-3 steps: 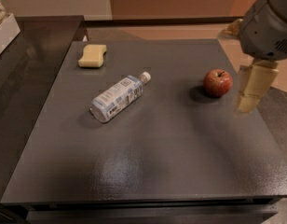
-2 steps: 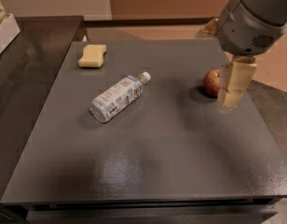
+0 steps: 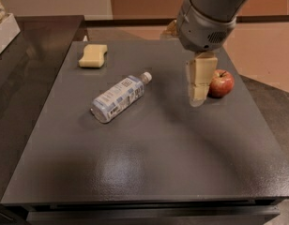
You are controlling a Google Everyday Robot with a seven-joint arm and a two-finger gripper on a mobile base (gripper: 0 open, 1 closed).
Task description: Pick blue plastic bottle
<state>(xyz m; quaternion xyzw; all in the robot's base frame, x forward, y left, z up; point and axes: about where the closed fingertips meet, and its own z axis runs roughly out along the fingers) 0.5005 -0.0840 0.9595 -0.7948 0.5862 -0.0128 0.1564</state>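
Observation:
The blue plastic bottle [image 3: 118, 97] lies on its side on the dark table [image 3: 149, 158], left of centre, with its white cap pointing up and to the right. It has a pale blue-and-white label. My gripper [image 3: 197, 97] hangs from the grey arm above the table's right half, just left of the red apple [image 3: 221, 83]. It is well to the right of the bottle and holds nothing that I can see.
A yellow sponge [image 3: 93, 56] lies at the table's far left corner. A darker counter [image 3: 22, 78] runs along the left side, with a white box [image 3: 3, 27] on it. The table's right edge is just past the apple.
My arm and gripper have moved left, from right of the apple to its left side, closer to the bottle. The bottle, apple and sponge have not moved.

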